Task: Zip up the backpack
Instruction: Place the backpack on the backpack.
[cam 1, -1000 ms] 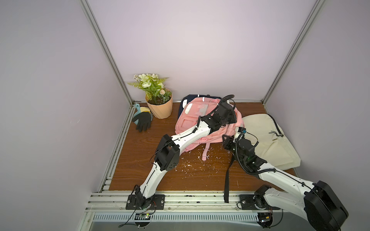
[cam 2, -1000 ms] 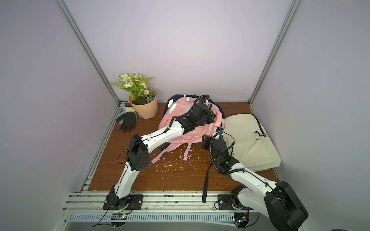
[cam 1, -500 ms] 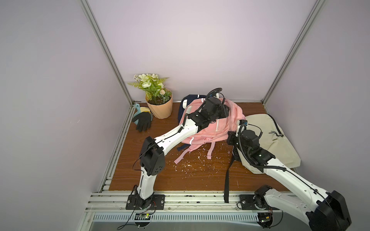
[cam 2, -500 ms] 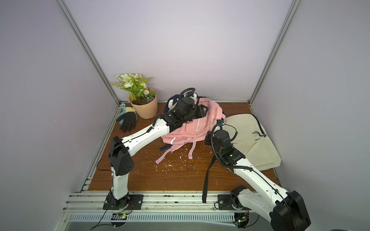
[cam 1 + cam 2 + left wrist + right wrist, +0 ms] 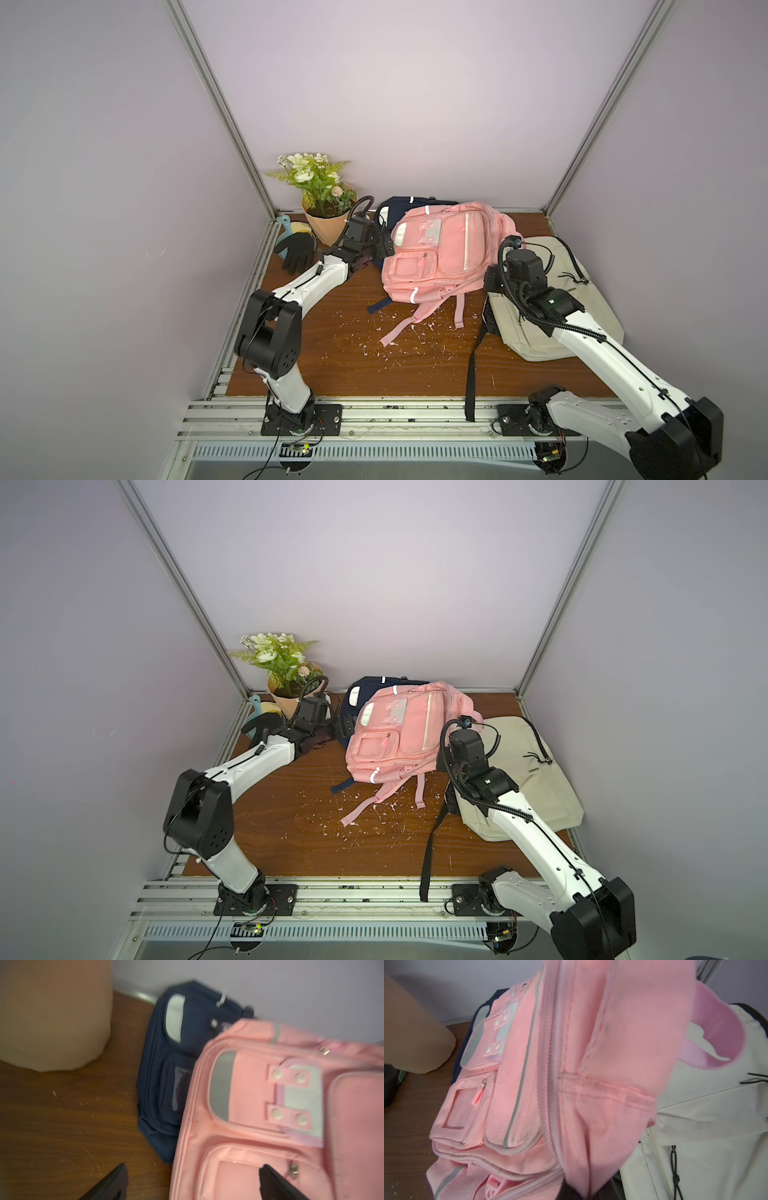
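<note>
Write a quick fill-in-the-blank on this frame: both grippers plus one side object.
1. The left gripper stands ____ beside the pink backpack.
2. The right gripper is ____ on that bag's pink fabric.
3. A black ____ lies next to the flower pot.

Missing words: open; shut; glove

Left jaws now wide, off the pink backpack point(image 5: 440, 249).
</note>
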### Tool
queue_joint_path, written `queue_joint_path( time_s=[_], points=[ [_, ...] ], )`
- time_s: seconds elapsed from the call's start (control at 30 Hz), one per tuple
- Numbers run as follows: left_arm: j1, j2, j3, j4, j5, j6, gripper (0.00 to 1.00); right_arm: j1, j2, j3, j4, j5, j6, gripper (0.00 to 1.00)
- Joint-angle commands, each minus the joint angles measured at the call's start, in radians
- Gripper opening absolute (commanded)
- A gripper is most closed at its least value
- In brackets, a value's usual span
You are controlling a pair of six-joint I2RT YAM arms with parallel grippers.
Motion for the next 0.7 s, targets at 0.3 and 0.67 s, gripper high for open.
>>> queue_joint_path(
  time_s=[0.3,0.67],
  points=[
    [-0.1,0.098,-0.08,0.122,0.157,0.018,0.61,-0.057,0.135,0.208,0.002,0.112,0.003,0.0],
    [-0.502,-0.113,-0.149,0.234,-0.141,-0.097,0.0,-0.177,0.333,0.476,-0.044,0.215,0.011,0.0]
  ],
)
